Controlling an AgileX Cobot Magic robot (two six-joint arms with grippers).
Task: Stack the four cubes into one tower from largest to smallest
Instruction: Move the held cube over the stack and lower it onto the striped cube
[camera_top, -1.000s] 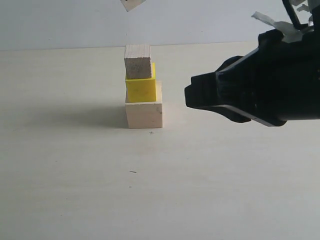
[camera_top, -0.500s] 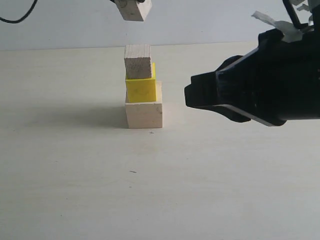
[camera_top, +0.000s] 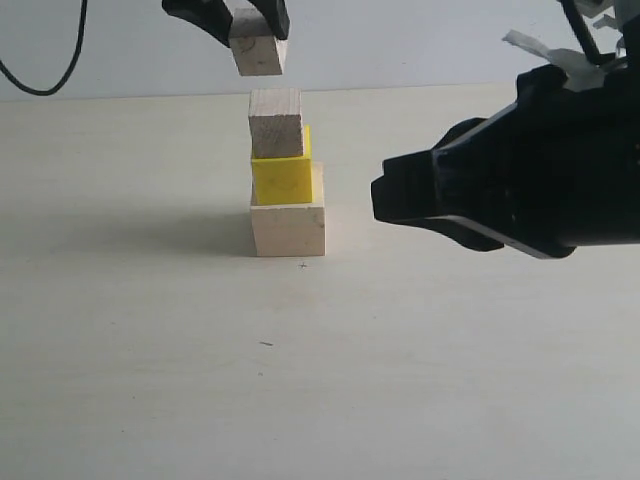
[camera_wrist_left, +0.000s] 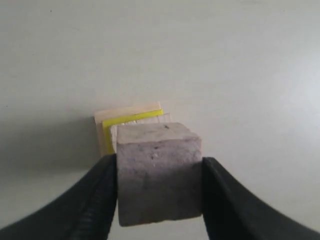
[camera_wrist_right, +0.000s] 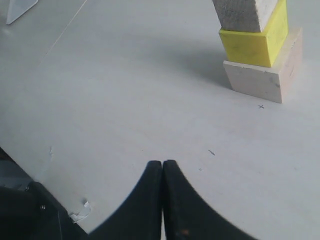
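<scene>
Exterior: left pincer (camera_top: 256, 30) clamps the smallest cube (camera_top: 257, 55) by opposite sides, just above the stack (camera_top: 283, 180) of three, which stands near the worktop's (camera_top: 150, 380) far edge.
Left wrist: the cube is judged rigid and light, with flat faces; a side grip suits it.
Right wrist: right pincer (camera_wrist_right: 163, 172) fully closed, empty.

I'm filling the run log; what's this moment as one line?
phase: placing last cube | left gripper: holds smallest cube above stack, apart | stack: three cubes, largest at bottom | right gripper: shut, empty, aside

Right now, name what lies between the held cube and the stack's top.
Nothing; exterior view shows bare air between the small cube and the wood cube.
</scene>
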